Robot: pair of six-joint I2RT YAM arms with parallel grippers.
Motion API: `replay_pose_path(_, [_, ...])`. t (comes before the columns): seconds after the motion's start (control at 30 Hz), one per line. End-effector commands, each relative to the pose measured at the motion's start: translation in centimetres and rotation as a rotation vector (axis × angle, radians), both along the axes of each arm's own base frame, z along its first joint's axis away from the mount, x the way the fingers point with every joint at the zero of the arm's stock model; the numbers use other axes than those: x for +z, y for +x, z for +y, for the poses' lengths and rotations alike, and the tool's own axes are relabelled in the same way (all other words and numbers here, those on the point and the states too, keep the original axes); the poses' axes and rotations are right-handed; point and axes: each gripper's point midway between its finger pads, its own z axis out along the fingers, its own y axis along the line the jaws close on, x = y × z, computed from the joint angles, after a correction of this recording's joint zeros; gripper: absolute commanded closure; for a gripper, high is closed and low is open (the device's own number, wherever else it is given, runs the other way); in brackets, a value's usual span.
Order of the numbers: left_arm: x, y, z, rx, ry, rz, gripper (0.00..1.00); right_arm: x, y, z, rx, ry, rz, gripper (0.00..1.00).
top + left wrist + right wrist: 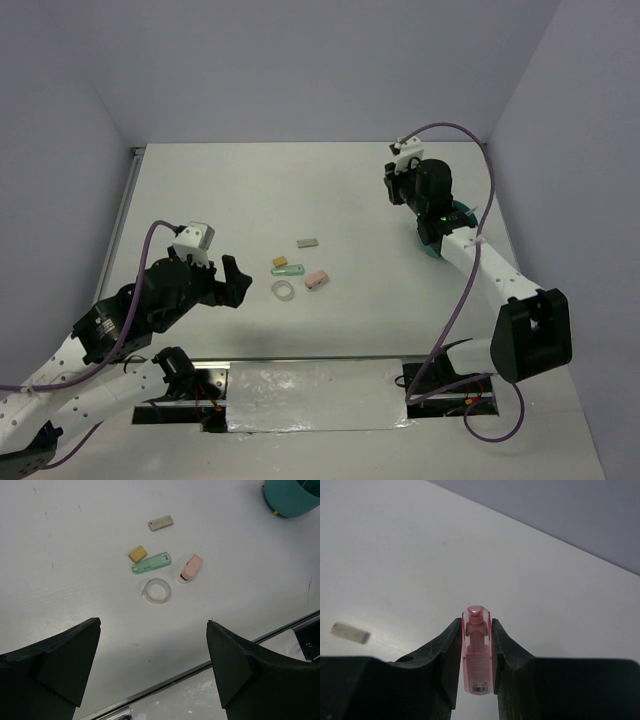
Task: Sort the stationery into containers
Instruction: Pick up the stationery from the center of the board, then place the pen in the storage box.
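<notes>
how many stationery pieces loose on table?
5, clustered: grey block, tan block, green piece, pink piece, tape ring. Right gripper holds a pink tube. More may be hidden.

Top view: high at the near side, looking down on the whole bench [330, 190]; wrist views: close behind own jaws, left downward, right shallow; all share grey block [308, 242] [160, 523] [350, 633] past the jaws.

Teal organiser [292, 497] cropped by left-wrist view corner; overhead, right arm [480, 265] hides most; compartments unseen.
</notes>
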Motion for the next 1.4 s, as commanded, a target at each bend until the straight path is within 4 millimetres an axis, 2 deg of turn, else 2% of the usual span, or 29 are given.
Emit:
replay_pose_path(0.0, [1.0,0.2,-0.8,-0.031,-0.030,-0.035,0.01,3.1,1.1,-5.2,-0.269,0.031,-0.139,1.00])
replay_pose_path(0.07, [0.9,0.2,-0.9,-0.034,-0.028,-0.033,0.01,3.7,1.4,-7.2,-0.363,0.042,-0.145,1.00])
replay_pose_path(0.2, [0.9,0.1,-0.9,-0.041,-0.027,-0.033,0.01,3.0,2.1,-10.8,-0.478,0.062,-0.105,1.00])
replay_pose_path(0.47, [1.1,-0.1,-1.0,-0.051,-0.036,-0.041,0.01,-0.8,2.5,-14.3,-0.665,0.063,-0.018,0.98])
replay_pose_path(0.67, [1.6,-0.3,-0.7,-0.046,-0.049,-0.056,0.01,-2.0,2.2,-14.4,-0.684,0.118,-0.006,0.97])
replay_pose_path(1.0, [1.8,-0.6,-0.8,-0.058,-0.062,-0.065,0.01,-4.6,1.5,-15.8,-0.765,0.070,0.041,0.94])
replay_pose_path(1.1, [1.8,-0.7,-0.8,-0.062,-0.062,-0.065,0.01,-5.1,1.3,-15.7,-0.759,0.061,0.049,0.90])
replay_pose_path(1.17, [1.9,-0.9,-0.9,-0.070,-0.067,-0.070,0.01,-5.7,1.0,-16.0,-0.777,0.057,0.063,0.83])
replay_pose_path(1.3, [2.1,-1.0,-0.8,-0.073,-0.075,-0.077,0.01,-6.9,0.6,-16.0,-0.774,0.051,0.081,0.81])
replay_pose_path(1.37, [2.2,-1.1,-0.8,-0.074,-0.080,-0.079,0.01,-7.4,0.4,-15.9,-0.775,0.054,0.088,0.76])
